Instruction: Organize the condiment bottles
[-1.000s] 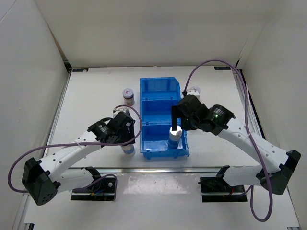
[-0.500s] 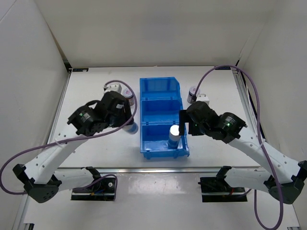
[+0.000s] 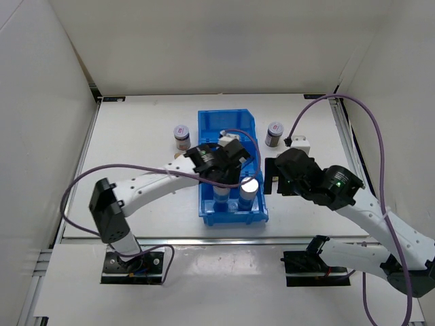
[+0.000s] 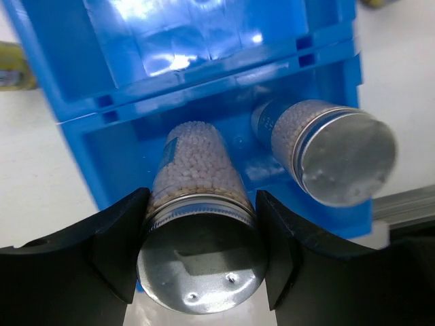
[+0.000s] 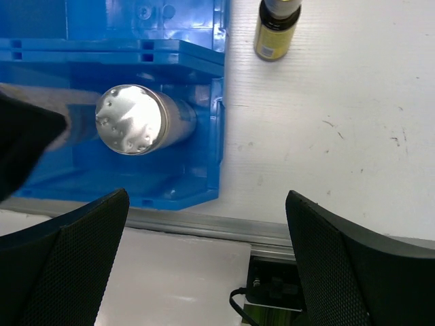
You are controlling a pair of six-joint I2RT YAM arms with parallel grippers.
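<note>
A blue three-compartment bin (image 3: 232,119) sits in the middle of a white worktop (image 3: 136,136), seen from above, with two robot arms reaching in from the near edge. The left claw (image 4: 200,204) is over the bin's nearest compartment. Its two black fingers (image 4: 112,248) press against opposite sides of a white-blue cylinder bottle (image 4: 197,170), just below the bottle's shiny silver cap. The bottle's lower end is inside that compartment, on its left side; whether it touches the floor of the bin cannot be told. A second white-blue cylinder (image 3: 249,187) stands upright in the right side of the same compartment, just beside the held bottle and free of both claws. Its silver cap catches the light. The right claw (image 5: 206,200) hovers to the right of the bin, over the near part of the worktop, with its fingers spread wide and gripping nothing. Its wrist camera shows a slim dark bottle (image 5: 275,27) with a yellow label on the worktop, just to the right of the bin and not touching it. Two squat jars with purple-white lids stand on the worktop beside the far half of the bin. The left jar (image 3: 181,134) is on the bin's left and the right jar (image 3: 274,130) is on its right, each near the bin but apart from it.
</note>
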